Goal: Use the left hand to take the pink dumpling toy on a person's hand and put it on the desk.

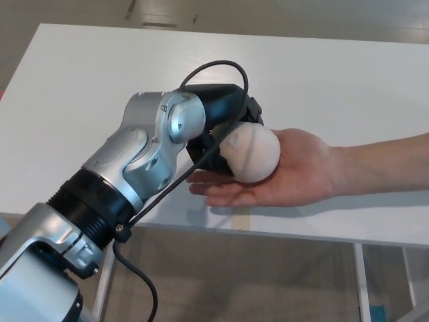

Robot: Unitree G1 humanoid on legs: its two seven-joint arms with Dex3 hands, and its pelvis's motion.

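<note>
Desk (348,74): big and white; its far right corner is cut off by the picture's edge.
Left arm (134,168): silver and black, comes in from 7 o'clock; it hides little of the hand.
Person's hand (295,168): palm up, reaching in from 3 o'clock; the arm is cut off.
Left hand (224,121): black, pressed on the toy at its 9 o'clock side; fingers mostly hidden, so I cannot tell if it grips.
Pink dumpling toy (253,153): pale and round, lying on the person's palm.

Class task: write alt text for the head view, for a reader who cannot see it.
The robot's left hand is pressed against a pale pink dumpling toy resting on a person's open hand. The person's hand is held just above a white desk, reaching in from the right.
</note>
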